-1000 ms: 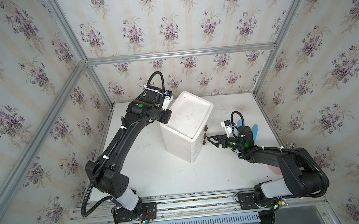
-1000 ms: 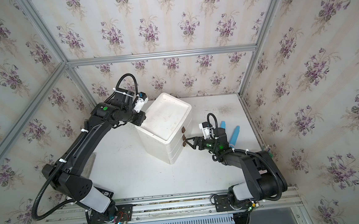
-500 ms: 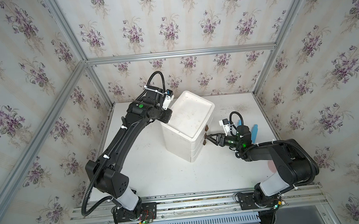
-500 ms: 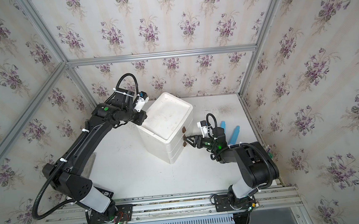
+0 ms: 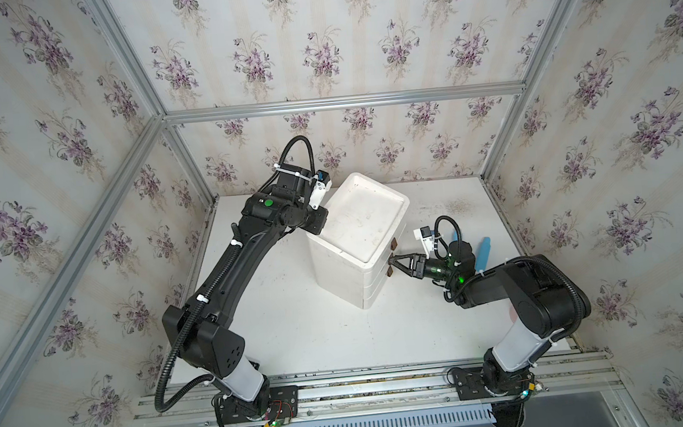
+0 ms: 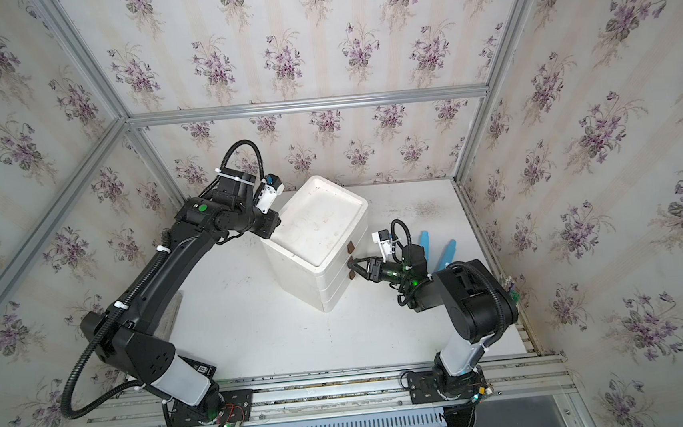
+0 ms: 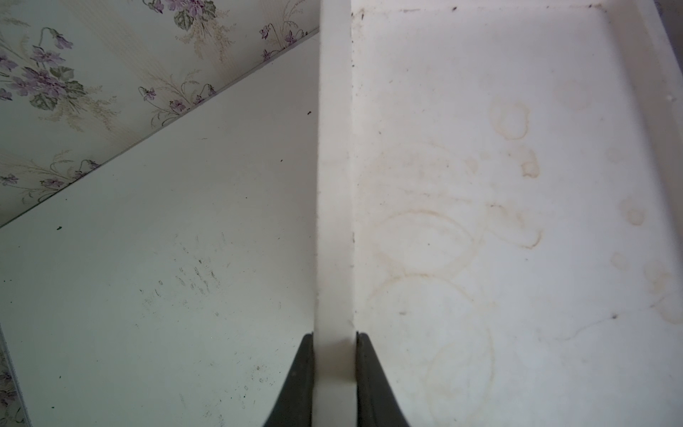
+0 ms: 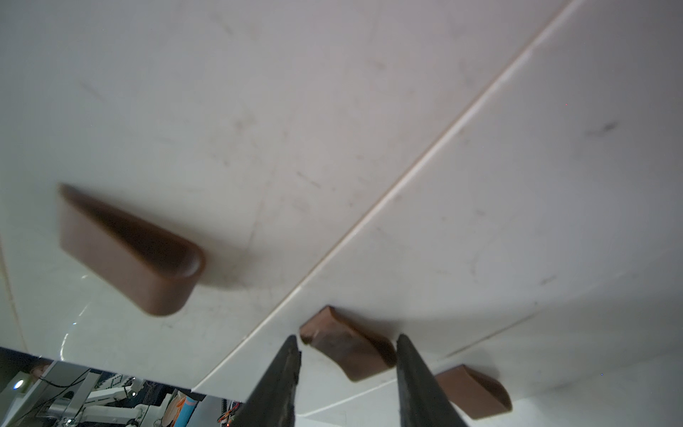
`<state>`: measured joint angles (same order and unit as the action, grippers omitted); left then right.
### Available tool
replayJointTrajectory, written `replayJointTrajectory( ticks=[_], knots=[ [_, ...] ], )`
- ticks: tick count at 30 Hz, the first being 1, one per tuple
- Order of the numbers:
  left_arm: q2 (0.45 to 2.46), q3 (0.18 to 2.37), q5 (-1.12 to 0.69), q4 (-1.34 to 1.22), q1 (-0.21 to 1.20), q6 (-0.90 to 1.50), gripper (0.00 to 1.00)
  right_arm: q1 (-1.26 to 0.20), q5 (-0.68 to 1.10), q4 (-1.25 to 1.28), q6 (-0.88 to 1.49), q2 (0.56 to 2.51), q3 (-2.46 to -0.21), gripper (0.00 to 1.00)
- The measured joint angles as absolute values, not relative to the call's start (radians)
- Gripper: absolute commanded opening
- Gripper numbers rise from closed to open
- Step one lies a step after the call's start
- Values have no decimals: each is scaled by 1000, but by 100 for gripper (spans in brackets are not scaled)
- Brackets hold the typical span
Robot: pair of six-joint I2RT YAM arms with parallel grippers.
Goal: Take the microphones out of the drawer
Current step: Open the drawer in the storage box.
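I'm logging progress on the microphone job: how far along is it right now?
Done: the left gripper clamps the drawer unit's top rim, steadying it. In hand: the right gripper is closing on the middle handle. Left: all three drawers look shut, no microphone shows, so pulling the drawer open, finding the microphone and lifting it out all remain.

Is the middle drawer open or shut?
Shut: the middle drawer sits flush with the cabinet face; the right gripper is closing on its handle.
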<state>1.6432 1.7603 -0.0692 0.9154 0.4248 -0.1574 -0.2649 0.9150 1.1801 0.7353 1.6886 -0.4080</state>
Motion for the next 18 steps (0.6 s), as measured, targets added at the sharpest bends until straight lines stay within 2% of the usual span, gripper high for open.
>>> replayJointTrajectory(
  ticks=[6, 12, 18],
  knots=[
    [1643, 1759, -70, 913, 424, -157, 17, -268, 929, 1261, 760, 1735, -389, 42],
    [1640, 1754, -71, 909, 424, -157, 17, -268, 930, 1327, 782, 1761, -391, 36],
    [1637, 1750, -71, 905, 424, -157, 18, -268, 919, 1330, 785, 1751, -392, 20]
  ],
)
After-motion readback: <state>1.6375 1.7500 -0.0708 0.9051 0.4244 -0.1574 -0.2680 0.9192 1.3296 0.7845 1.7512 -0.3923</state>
